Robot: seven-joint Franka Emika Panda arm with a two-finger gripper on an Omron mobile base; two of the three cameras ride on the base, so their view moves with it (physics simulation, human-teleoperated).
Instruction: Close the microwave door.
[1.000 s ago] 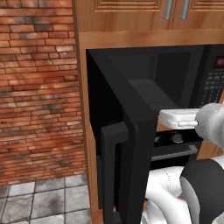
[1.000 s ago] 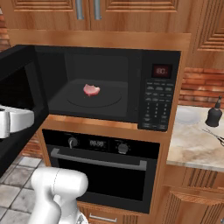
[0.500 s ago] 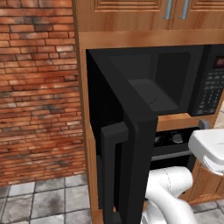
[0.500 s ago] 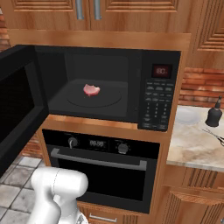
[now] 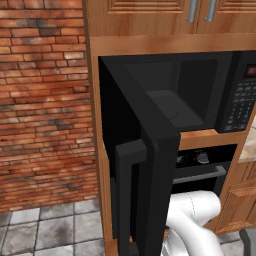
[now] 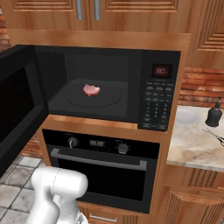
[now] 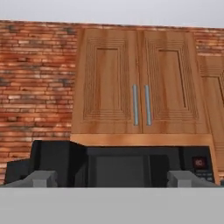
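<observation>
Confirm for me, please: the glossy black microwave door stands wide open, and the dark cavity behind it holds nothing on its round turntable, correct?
Not quite. The glossy black microwave door does stand wide open, but the dark cavity of the black built-in microwave is not empty: a small pink piece of food lies on the round turntable. The right base view shows it.

One microwave (image 6: 109, 87), one microwave door (image 5: 145, 170), one oven (image 6: 103, 170), one pink food piece (image 6: 91, 90), two cabinet handles (image 7: 141, 105), upper centre.
</observation>
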